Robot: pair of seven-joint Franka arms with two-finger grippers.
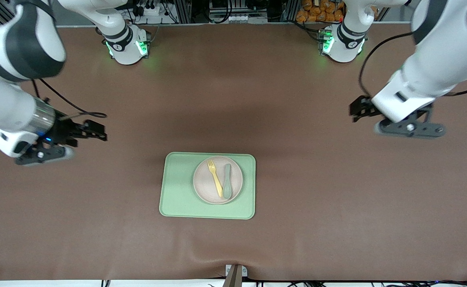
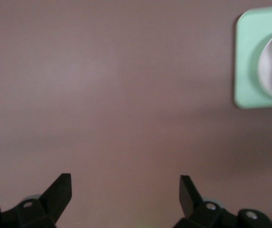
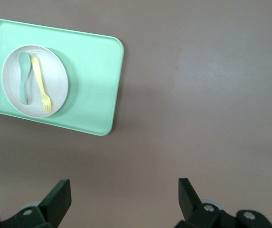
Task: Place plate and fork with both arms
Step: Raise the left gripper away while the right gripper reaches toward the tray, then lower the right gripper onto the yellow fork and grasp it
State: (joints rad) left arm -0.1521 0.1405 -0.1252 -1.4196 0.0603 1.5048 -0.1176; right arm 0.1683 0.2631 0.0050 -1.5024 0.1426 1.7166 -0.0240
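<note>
The beige plate (image 1: 207,187) sits on the light-green tray (image 1: 177,187), toward the tray's left-arm end. The pale-yellow fork (image 1: 215,178) lies on the plate beside a grey-green spoon (image 1: 227,182). My left gripper (image 1: 355,111) is open and empty over bare table toward the left arm's end, well away from the tray. My right gripper (image 1: 99,131) is open and empty over bare table toward the right arm's end. The right wrist view shows the gripper (image 3: 125,187), plate (image 3: 57,80), fork (image 3: 42,85) and tray (image 3: 93,80). The left wrist view shows the gripper (image 2: 125,183) and the tray's corner (image 2: 247,61).
The brown table mat (image 1: 297,223) spreads wide around the tray. The arm bases (image 1: 127,46) stand at the table's edge farthest from the front camera. A small clamp (image 1: 235,273) sits at the table's edge nearest to it.
</note>
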